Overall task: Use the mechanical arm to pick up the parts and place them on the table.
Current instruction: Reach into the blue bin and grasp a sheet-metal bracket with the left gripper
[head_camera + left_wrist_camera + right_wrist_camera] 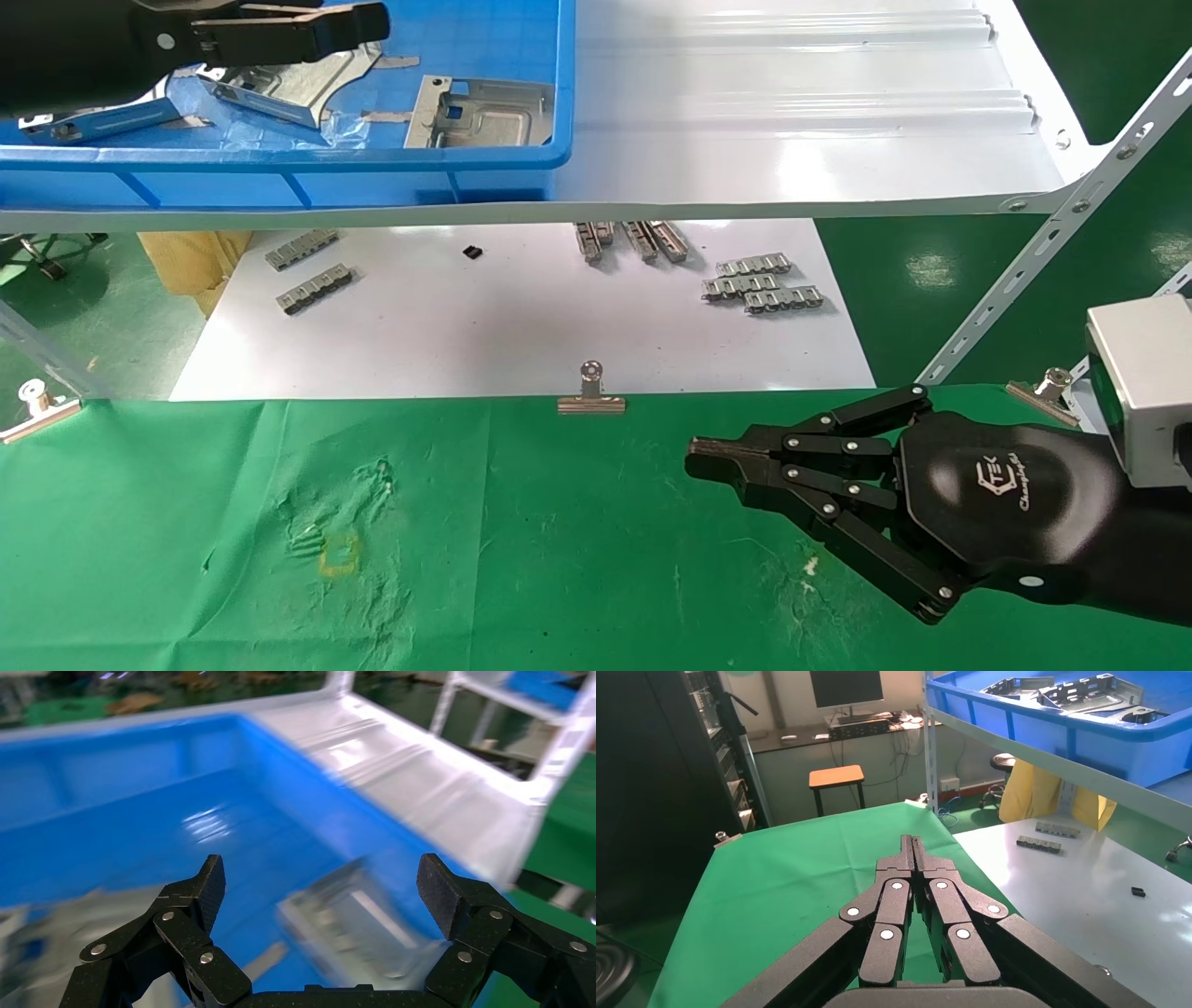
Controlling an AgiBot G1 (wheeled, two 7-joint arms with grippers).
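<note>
The parts sit at the upper left of the head view, inside a blue bin [279, 168] on the glossy white shelf [792, 121]. One silver bracket [480, 114] lies flat near the bin's right wall; others [270, 89] are heaped further left, partly under the left claw [372, 23]. None lies on the green worktop [466, 540] yet, so the task looks to be at its picking stage.

In the left wrist view the left claw [320, 888] is spread wide, holding nothing, with a bracket [351, 927] below and between its fingertips [211, 881]. To grasp well, it should probably come down squarely over one bracket only, pinch across a stiff folded edge rather than the flat face, and avoid the overlapping pieces, which could lift together or slide.

The right claw [698, 458] hangs idle over the worktop at lower right of the head view, clenched with nothing in it. Small ridged strips [759, 284] and binder clips [590, 391] on the white sheet [521, 326] are not targets.
</note>
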